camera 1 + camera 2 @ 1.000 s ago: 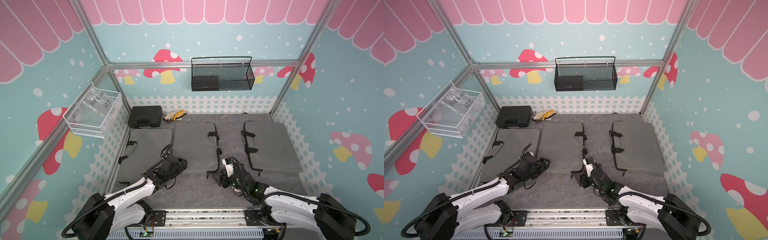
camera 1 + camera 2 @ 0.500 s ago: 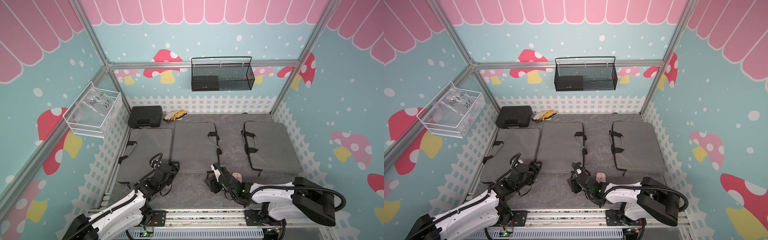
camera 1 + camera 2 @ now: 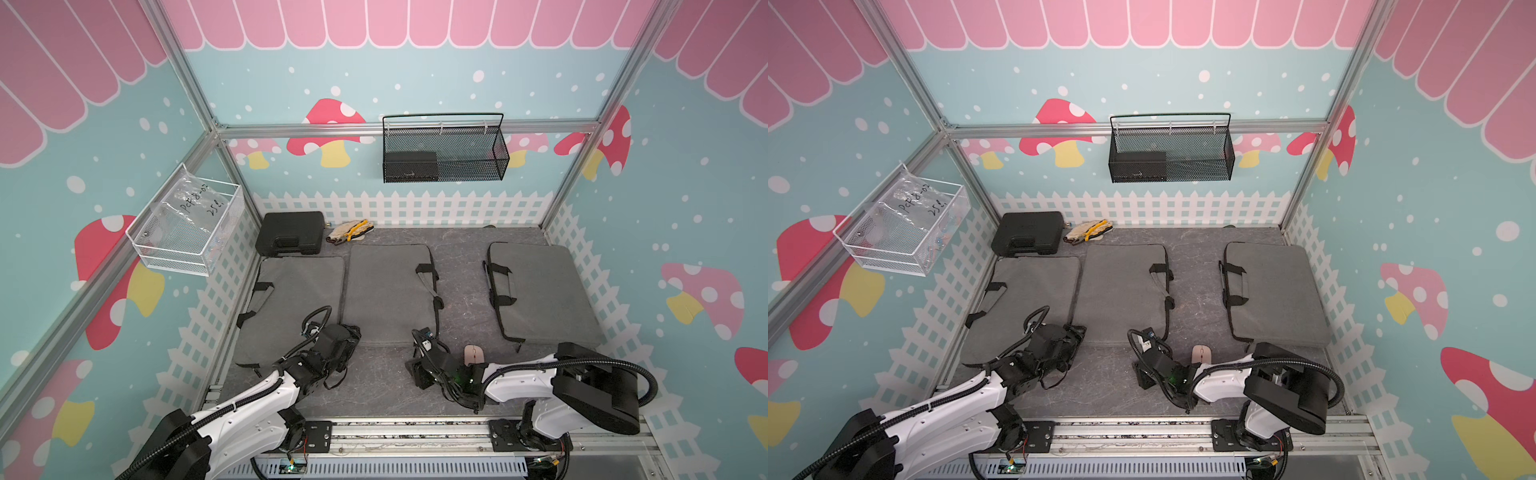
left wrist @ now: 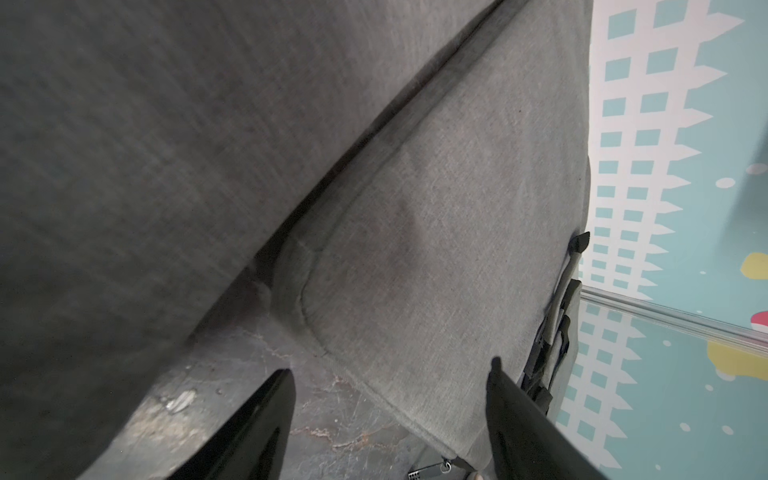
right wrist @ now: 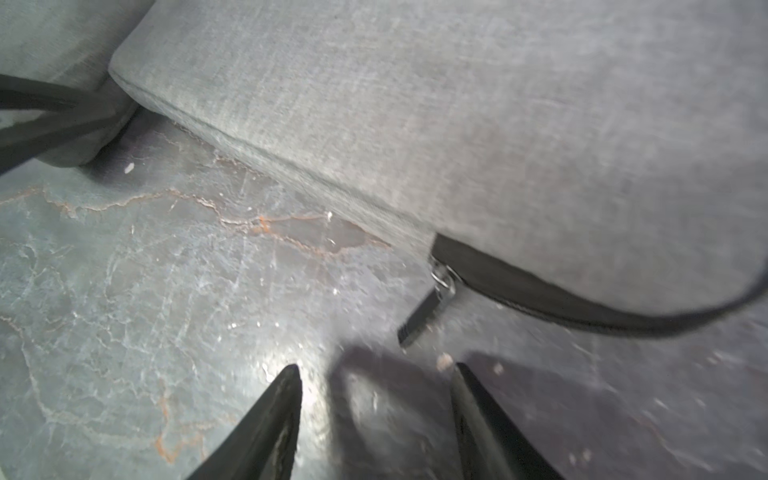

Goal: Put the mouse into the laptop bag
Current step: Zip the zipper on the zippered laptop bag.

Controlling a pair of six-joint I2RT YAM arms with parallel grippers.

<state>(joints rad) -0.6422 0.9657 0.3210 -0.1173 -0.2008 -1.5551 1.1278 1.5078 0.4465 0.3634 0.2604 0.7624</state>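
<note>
Mouse: the pink mouse (image 3: 473, 355) lies loose on the desk (image 3: 374, 390), lower centre-right in both top views. It is just beside the right arm's wrist and near the lower right corner of the middle laptop bag (image 3: 386, 291), without touching it.
Right end effector: the right end effector (image 5: 374, 368) is open, with only bare desk between its fingers. In its wrist view the zipper pull (image 5: 419, 320) of the middle laptop bag sits just beyond one fingertip, right of frame centre.
Left end effector: the left end effector (image 4: 390, 368) is open and empty, low over the corner of the left laptop bag (image 3: 299, 291) where that bag meets the middle one.
Third bag: the right laptop bag (image 3: 540, 291) lies flat at frame right, well apart from the left arm.
Just changed: a second ago the right arm stretched over the mouse's spot and hid it. The arm has since shifted to the left, so the mouse now shows, and the mouse has not shifted in the last half second. The left arm drew back and has returned to the seam.
Meaning for the task: the zipper seems to come first. The bag looks closed, though blur leaves doubt, and picking up the mouse has not begun.
</note>
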